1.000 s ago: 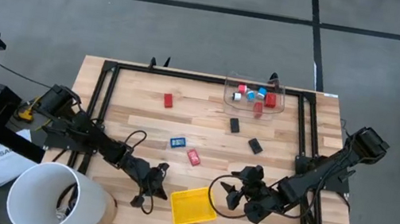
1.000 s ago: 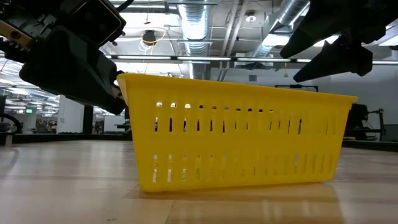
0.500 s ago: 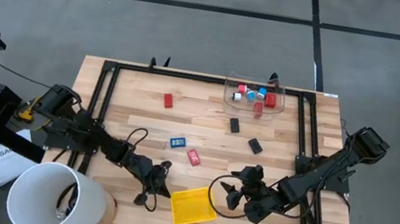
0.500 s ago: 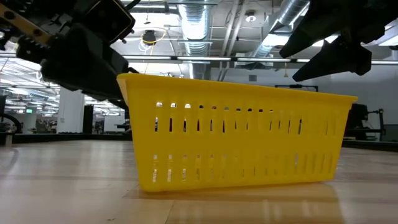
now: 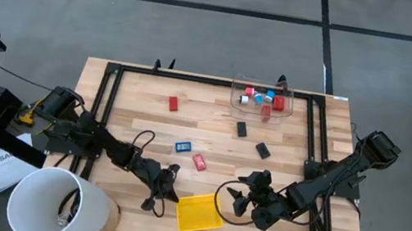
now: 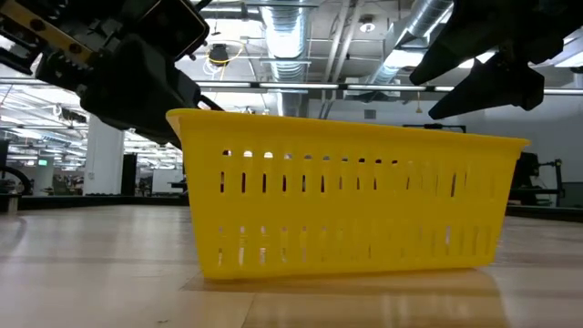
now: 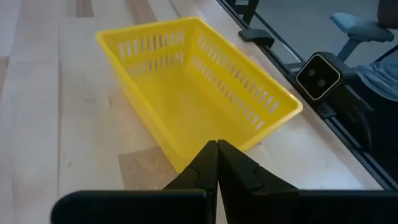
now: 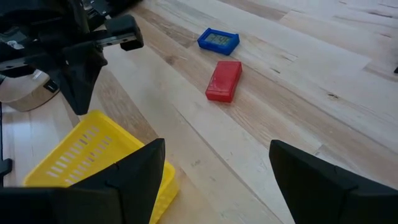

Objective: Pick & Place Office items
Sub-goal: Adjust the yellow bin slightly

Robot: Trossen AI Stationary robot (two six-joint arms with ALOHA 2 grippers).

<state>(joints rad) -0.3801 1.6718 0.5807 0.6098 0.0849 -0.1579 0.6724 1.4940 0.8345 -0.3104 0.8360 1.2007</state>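
The square yellow tray (image 5: 197, 212) stands flat on the table near its near edge; it also shows in the low view as the tray (image 6: 355, 205) and in the left wrist view as the tray (image 7: 193, 87). My left gripper (image 5: 170, 192) is shut at the tray's left corner. My right gripper (image 5: 236, 197) hovers open just right of the tray. Loose office items lie flat on the wood: a red piece (image 5: 174, 103), two black pieces (image 5: 242, 128) (image 5: 263, 150), a blue piece (image 5: 183, 146) and a red piece (image 5: 199, 162). The clear plastic box (image 5: 263, 98) holds several more. My left gripper meets the yellow tray with its shut fingertips (image 7: 217, 163) at the rim of the corner (image 7: 186, 152) nearest the table's left side. It comes slanting down from the left. The tray stays flat on its base on the table.
A black frame rail (image 5: 103, 108) runs round the work area. A large white bucket (image 5: 59, 204) stands at the near left corner. In the right wrist view the red piece (image 8: 224, 79) and blue piece (image 8: 218, 40) lie on bare wood beyond my open gripper (image 8: 214, 186).
My left gripper has moved toward the table's right, onto the tray's left corner, staying shut. The tray has shifted and turned slightly on the table. My right arm has kept still.
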